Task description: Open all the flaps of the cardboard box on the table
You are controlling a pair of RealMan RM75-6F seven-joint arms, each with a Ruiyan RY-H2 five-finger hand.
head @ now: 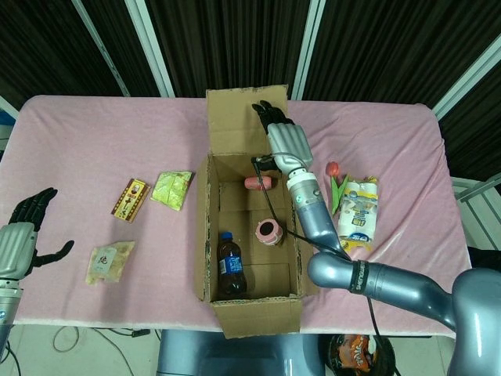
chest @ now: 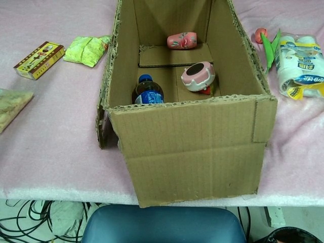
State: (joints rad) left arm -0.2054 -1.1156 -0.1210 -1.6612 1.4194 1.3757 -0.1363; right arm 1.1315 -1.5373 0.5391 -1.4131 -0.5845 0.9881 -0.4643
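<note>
Far flap (head: 244, 119) of the cardboard box (head: 210, 235) is raised, my right hand (head: 283, 141) close to it, fingers together, holding nothing. Looks basically done.

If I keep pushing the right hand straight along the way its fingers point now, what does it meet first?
Probably the raised far flap of the cardboard box. In the head view the right hand lies over that flap's right edge, fingers pointing away from the robot. Whether it already touches the flap is unclear; beyond is pink tablecloth.
</note>
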